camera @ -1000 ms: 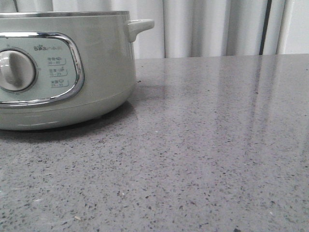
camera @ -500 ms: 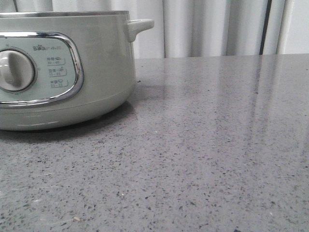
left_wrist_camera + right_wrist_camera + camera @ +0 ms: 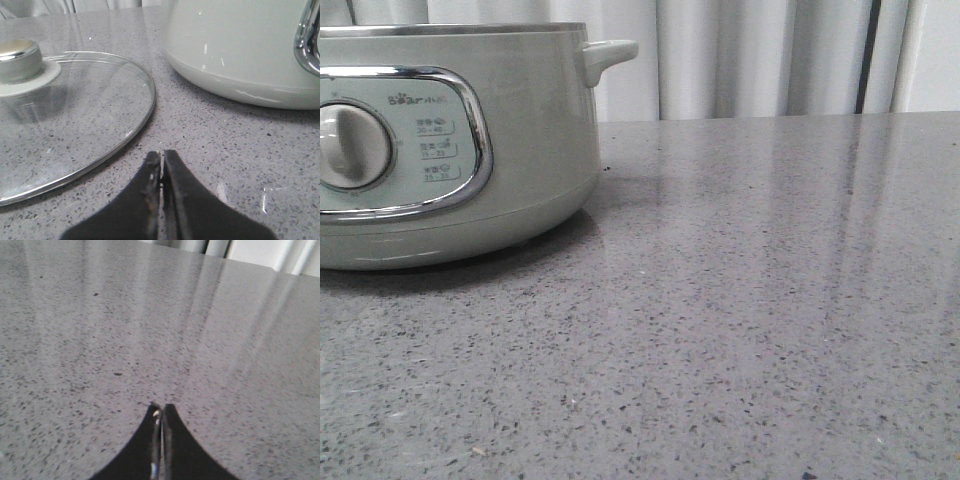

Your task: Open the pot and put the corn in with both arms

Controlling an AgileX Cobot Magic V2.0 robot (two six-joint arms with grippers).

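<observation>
The pale grey-green pot [image 3: 520, 140] stands at the left of the front view, its dial [image 3: 352, 146] and chrome-framed panel facing me; its left side is cut off by the frame. Its wall [image 3: 240, 45] also fills the upper right of the left wrist view. The glass lid [image 3: 75, 115] with its metal knob [image 3: 17, 59] lies flat on the counter beside the pot. My left gripper [image 3: 161, 154] is shut and empty, low over the counter between lid and pot. My right gripper [image 3: 160, 407] is shut and empty over bare counter. The corn is out of view.
The speckled grey counter [image 3: 770, 300] stretches to the right of the pot. Pale curtains [image 3: 760, 60] hang behind its far edge. The pot's small side handle [image 3: 610, 55] juts out to the right.
</observation>
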